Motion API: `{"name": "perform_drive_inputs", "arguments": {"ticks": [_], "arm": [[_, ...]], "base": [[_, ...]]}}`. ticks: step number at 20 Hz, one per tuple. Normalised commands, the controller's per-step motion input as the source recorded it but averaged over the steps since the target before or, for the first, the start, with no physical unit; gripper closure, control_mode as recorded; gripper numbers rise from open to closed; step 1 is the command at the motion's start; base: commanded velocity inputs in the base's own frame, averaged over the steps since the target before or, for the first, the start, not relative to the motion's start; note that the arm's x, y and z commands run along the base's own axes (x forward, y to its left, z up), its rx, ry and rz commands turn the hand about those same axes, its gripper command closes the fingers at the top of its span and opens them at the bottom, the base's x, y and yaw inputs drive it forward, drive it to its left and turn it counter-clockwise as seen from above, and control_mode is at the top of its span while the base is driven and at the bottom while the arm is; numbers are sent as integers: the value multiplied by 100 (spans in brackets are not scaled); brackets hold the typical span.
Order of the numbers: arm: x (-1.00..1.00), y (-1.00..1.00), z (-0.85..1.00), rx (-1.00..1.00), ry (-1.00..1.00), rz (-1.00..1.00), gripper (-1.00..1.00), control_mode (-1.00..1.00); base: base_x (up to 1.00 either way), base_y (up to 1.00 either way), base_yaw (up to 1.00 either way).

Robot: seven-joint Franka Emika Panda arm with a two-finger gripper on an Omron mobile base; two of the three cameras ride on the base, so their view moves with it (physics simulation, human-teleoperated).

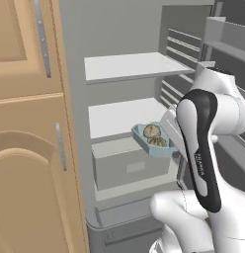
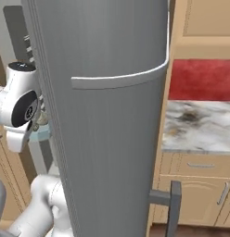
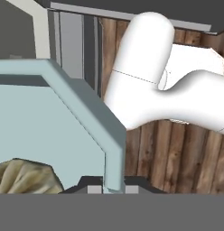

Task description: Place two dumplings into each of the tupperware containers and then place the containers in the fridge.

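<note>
Gripper [image 3: 107, 187] is pinching the light blue container [image 1: 155, 140] rim, seemingly hovering just above fridge's grey drawer [image 1: 129, 165], shelf [image 1: 125, 117] lying behind-left.

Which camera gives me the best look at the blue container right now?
Left base view: the whole blue container with two dumplings before the open fridge. Hand view: one wall and rim, close up. Right base view: a sliver.
</note>
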Motion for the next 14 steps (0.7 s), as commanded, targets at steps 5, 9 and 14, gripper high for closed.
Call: {"name": "perform_drive_inputs", "arguments": {"ticks": [5, 9, 14], "arm": [[0, 0, 0, 0, 0, 0, 100, 100], [0, 0, 0, 0, 0, 0, 100, 100], [0, 0, 5, 0, -20, 0, 100, -100]], "base": [[56, -3, 0], [14, 0, 0], [0, 0, 0]]}}
